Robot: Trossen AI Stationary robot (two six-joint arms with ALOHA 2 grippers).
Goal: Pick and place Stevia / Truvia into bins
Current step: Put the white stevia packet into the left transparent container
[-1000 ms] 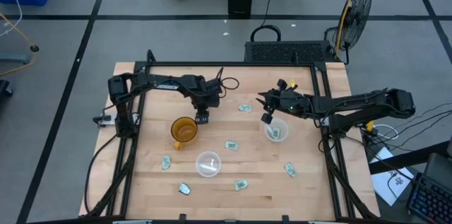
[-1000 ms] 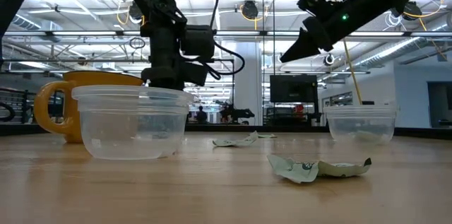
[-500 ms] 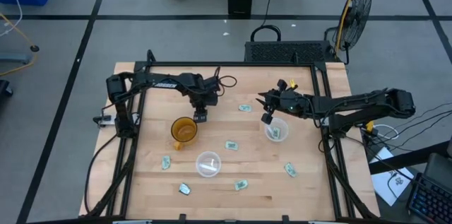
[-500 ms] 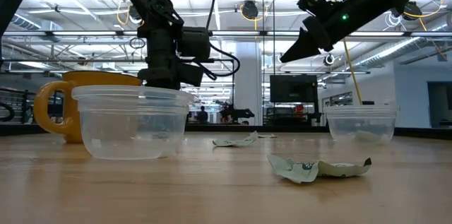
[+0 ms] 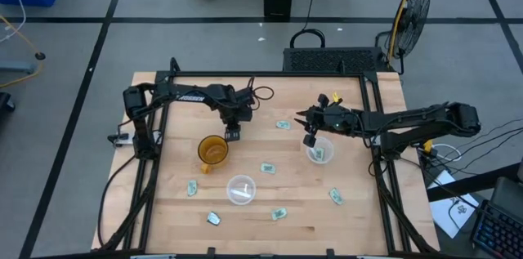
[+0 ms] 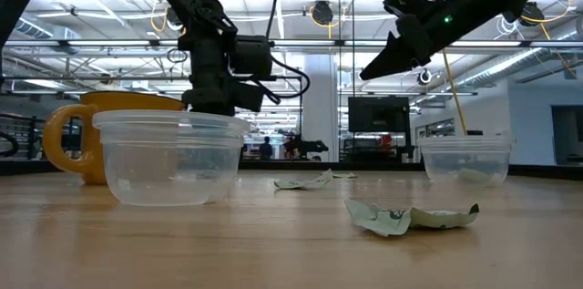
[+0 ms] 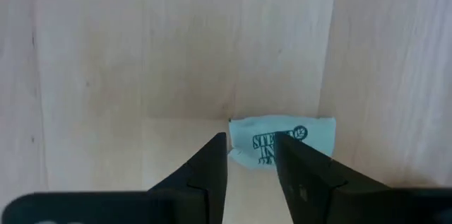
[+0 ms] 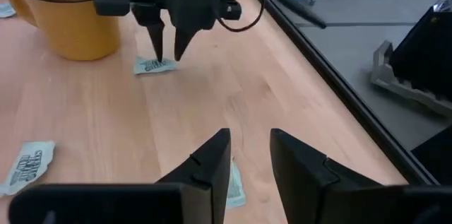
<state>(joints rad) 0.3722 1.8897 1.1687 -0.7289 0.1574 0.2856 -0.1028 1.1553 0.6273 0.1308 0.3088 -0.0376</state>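
Two dark tapered fingers of the left gripper (image 7: 251,155) stand slightly apart, tips down at a flat, pale green paper Stevia sachet (image 7: 282,141) on the smooth wood table (image 7: 141,54); the packet pokes out just past and between them, not clamped as far as I can see. Outward sits the glossy amber mug (image 5: 212,151). The right gripper (image 5: 309,136), jaws a bit apart and empty, hangs behind and left of a round clear plastic cup (image 5: 319,152) with a sachet inside.
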